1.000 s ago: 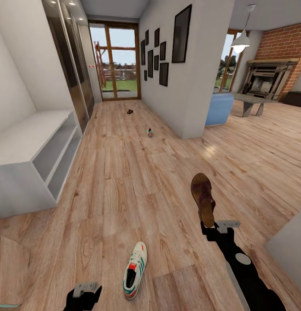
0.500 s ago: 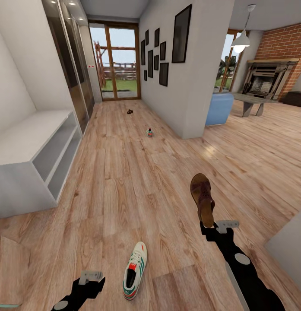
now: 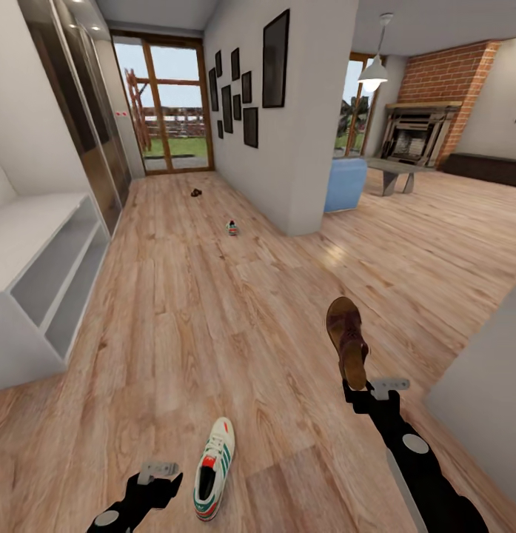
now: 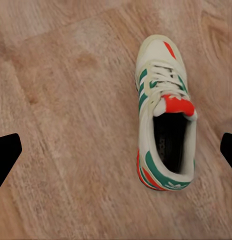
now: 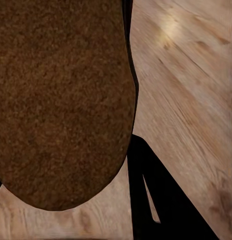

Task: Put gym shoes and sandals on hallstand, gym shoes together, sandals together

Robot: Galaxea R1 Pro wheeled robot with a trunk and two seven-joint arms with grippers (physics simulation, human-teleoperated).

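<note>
Sandal (image 3: 347, 339) was clamped by its heel in right pincer (image 3: 359, 390), could slip; left pincer (image 3: 152, 483) gaped beside gym shoe (image 3: 213, 479).

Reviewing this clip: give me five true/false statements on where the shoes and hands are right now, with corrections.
1. The right hand holds a sandal. True.
2. The near gym shoe sits on the rack. False: it lies on the floor, beside the left hand.
3. The left hand is open, holding nothing. True.
4. The rack already holds a shoe. False: no shoe shows on its visible shelves.
5. Another gym shoe and a second sandal lie farther down the corridor. True, though both are small at that distance.
</note>
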